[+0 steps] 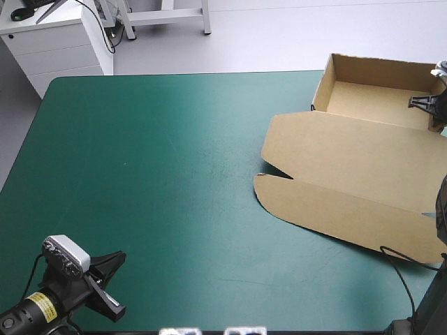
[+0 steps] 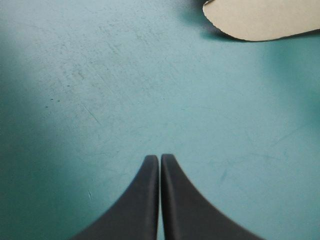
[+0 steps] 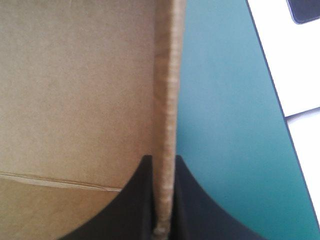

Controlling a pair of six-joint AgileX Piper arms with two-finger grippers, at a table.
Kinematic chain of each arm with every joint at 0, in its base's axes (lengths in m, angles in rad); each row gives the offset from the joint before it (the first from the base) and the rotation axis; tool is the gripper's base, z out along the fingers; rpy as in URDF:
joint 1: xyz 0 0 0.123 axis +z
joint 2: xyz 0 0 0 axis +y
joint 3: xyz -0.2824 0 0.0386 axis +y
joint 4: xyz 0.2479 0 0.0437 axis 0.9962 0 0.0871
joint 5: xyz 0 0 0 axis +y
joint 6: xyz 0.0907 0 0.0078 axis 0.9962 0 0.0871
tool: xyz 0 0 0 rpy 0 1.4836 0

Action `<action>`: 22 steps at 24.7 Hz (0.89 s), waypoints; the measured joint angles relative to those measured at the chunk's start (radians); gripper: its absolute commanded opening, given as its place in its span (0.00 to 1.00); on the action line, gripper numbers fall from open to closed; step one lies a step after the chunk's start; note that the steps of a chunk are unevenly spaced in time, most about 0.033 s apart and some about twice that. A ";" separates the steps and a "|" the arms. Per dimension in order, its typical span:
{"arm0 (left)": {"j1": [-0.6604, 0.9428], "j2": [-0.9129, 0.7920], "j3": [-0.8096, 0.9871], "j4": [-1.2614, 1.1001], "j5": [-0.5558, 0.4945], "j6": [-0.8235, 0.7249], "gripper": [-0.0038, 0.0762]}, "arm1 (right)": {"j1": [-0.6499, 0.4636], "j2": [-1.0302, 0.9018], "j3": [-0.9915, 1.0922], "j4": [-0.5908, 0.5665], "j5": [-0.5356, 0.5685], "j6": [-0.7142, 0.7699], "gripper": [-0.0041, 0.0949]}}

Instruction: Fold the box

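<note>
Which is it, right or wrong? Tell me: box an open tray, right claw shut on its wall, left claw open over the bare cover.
Wrong on one point: the left claw is shut, not open; the left wrist view shows its fingers meeting over the bare teal-green cover. The box is an open tray, the right claw shut on its wall.

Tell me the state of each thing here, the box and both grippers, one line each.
Box: open tray, walls up, lid flat on the cover.
Left gripper: shut, empty, above the bare cover.
Right gripper: shut on the box's wall.
</note>
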 measured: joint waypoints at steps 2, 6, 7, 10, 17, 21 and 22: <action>0.000 0.000 0.000 0.000 0.002 0.000 0.04 | 0.000 0.058 0.000 -0.008 -0.002 -0.002 0.02; 0.000 0.000 0.000 0.001 0.007 0.000 0.04 | -0.003 0.121 -0.006 -0.008 -0.014 -0.016 0.02; 0.000 0.000 0.000 0.001 0.007 0.000 0.04 | -0.004 0.125 -0.009 -0.008 -0.012 -0.023 0.02; 0.000 0.000 0.000 0.000 0.007 0.000 0.04 | -0.005 0.130 -0.014 -0.002 -0.011 -0.034 0.02; 0.000 0.000 0.000 0.000 0.007 0.001 0.04 | -0.008 0.132 -0.016 0.004 -0.010 -0.042 0.20; 0.000 0.000 0.000 0.000 0.007 0.001 0.04 | -0.008 0.152 -0.022 0.018 -0.011 -0.049 0.44; 0.000 0.000 0.000 0.000 0.007 0.001 0.04 | -0.008 0.158 -0.024 0.027 -0.011 -0.049 0.51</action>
